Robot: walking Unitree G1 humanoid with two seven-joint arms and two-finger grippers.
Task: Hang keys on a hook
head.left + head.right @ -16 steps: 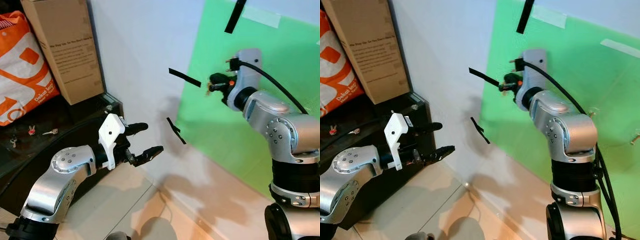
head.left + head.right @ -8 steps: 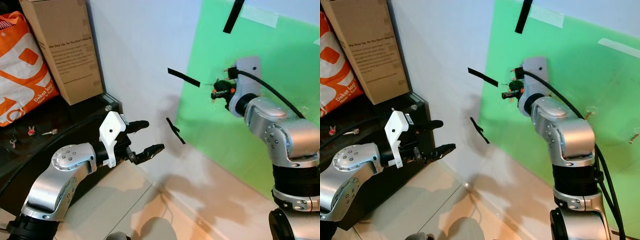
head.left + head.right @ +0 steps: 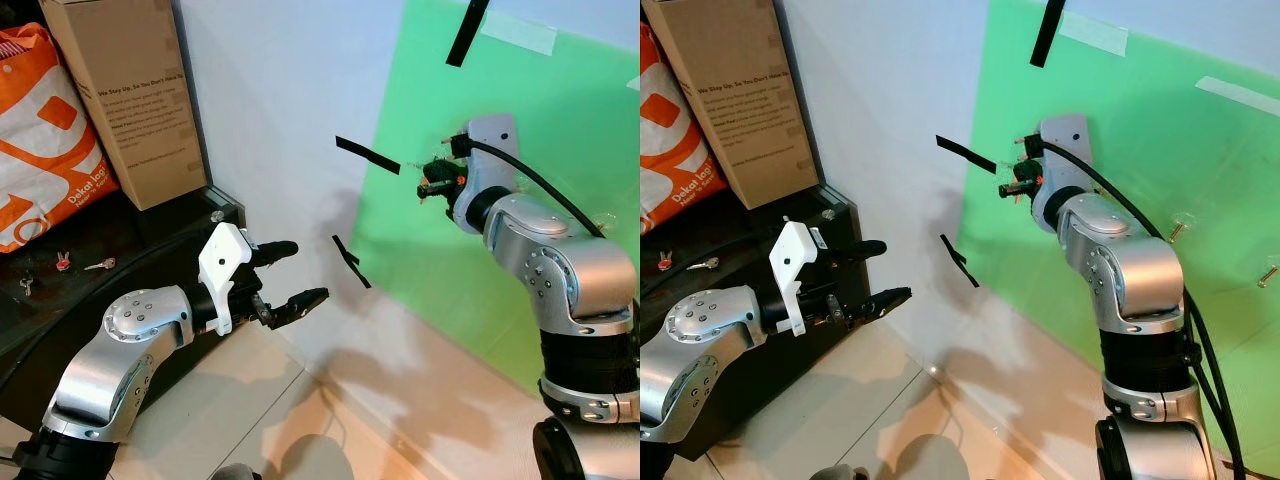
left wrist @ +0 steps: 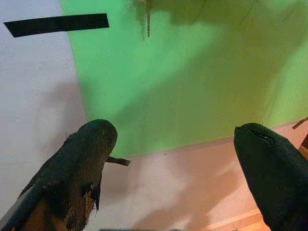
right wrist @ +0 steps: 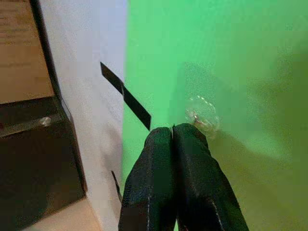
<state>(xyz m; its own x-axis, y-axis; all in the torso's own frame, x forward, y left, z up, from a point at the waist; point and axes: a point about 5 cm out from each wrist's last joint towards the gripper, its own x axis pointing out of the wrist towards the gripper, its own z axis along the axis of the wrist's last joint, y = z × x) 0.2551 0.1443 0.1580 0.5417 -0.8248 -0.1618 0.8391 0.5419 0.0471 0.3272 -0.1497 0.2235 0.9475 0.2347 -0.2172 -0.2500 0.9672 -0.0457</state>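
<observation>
While I look through the left eye view, the right gripper (image 3: 426,184) is raised against the green sheet (image 3: 540,100) taped to the white wall (image 3: 280,90), just past a black tape strip (image 3: 368,155). The left gripper (image 3: 306,272) hangs low in front of the wall, beside a black cabinet (image 3: 150,235), its two fingers spread apart with nothing between them. The keys (image 3: 99,264) lie on the cabinet top, well apart from both grippers, near an orange bag (image 3: 45,140) and a cardboard box (image 3: 130,90).

From the right eye view I get the same scene, plus two small hooks further along the sheet, one clear (image 3: 1179,226) and one near the frame edge (image 3: 1268,271).

Along the left wrist view, the spread fingers (image 4: 91,144) frame the foot of the green sheet and the pale wall below it. High on the sheet a thin sliver (image 4: 147,21) hangs down in shadow; I cannot tell what it is.

Along the right wrist view, the black fingers (image 5: 159,159) are pressed together, tips touching. A clear hook (image 5: 202,114) sits on the sheet just beyond the tips. Whether anything is pinched between them I cannot tell.
</observation>
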